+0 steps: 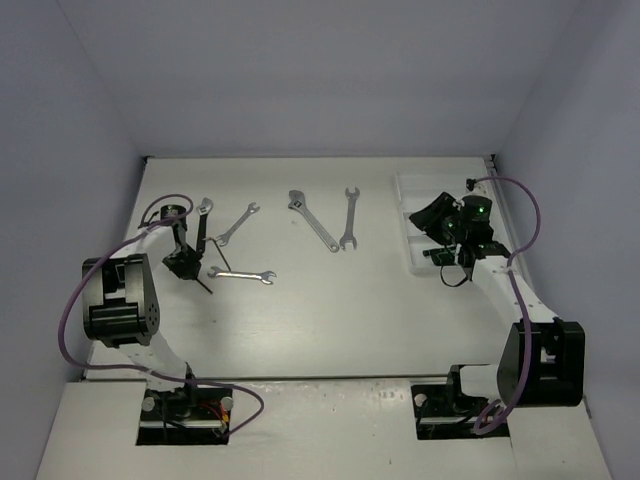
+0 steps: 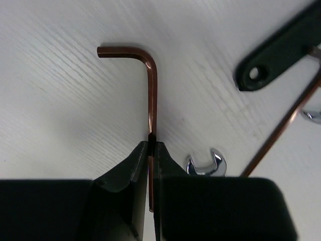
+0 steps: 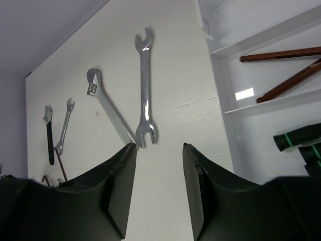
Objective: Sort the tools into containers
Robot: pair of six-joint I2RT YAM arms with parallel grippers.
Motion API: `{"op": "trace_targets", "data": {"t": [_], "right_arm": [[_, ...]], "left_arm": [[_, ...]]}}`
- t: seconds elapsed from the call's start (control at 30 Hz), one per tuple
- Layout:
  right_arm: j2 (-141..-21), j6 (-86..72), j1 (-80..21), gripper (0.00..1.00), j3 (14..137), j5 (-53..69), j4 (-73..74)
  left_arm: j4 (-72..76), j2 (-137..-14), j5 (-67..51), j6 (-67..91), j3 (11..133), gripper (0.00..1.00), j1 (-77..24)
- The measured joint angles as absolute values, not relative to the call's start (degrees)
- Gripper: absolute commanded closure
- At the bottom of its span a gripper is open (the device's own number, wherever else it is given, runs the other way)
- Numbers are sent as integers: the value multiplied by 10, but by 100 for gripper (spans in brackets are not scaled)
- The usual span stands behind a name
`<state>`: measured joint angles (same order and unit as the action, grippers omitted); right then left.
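Note:
My left gripper point(image 2: 152, 143) is shut on the long leg of a dark brown L-shaped hex key point(image 2: 150, 85), whose bent end points away over the table. In the top view it point(image 1: 184, 265) is at the left, next to a silver wrench point(image 1: 242, 274). My right gripper point(image 3: 159, 146) is open and empty, and in the top view it point(image 1: 428, 218) hovers at the left edge of the white tray point(image 1: 412, 200). The tray point(image 3: 218, 85) holds two brown hex keys point(image 3: 281, 54) in one compartment and black-and-green screwdrivers point(image 3: 298, 138) in the nearer one.
On the table lie an open-end wrench point(image 1: 349, 217), an adjustable wrench point(image 1: 313, 220), a small wrench point(image 1: 237, 225) and a black-handled wrench point(image 1: 202, 225). A second hex key point(image 2: 281, 130) and a wrench head point(image 2: 205, 164) lie beside my left fingers. Walls close in on three sides.

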<state>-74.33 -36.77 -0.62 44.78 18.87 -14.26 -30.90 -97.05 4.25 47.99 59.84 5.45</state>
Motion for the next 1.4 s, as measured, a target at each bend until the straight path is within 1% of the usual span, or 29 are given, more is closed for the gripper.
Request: {"op": "trace_targets", "data": {"t": [0.1,0.17,0.37,0.53,0.67,1.0,1.23,1.4], "right_arm": [[-743,-352,-23,60,464,208,-138],[-747,-336,-49,60,485,220,-137],[-785,-308,-163,60,565,251,-144],[-839,-307,-236,60,623,259,-152],[-875,-311,-274,60,665,260,-157],[-933,-334,-307,60,721,264,-180],[-953,-351,-330,61,730,266,-194],[-968,-361,-337,65,734,267,-200]], "left_arm": [[-336,-950,27,446,619,100,41],[-350,-916,12,415,640,100,21],[-349,-831,-41,335,745,100,-100],[-346,-828,-88,286,781,100,-196],[-354,-846,-114,261,799,100,-243],[-352,-854,-149,240,831,100,-284],[-348,-867,-155,239,845,100,-293],[-346,-873,-156,237,846,100,-293]]}}
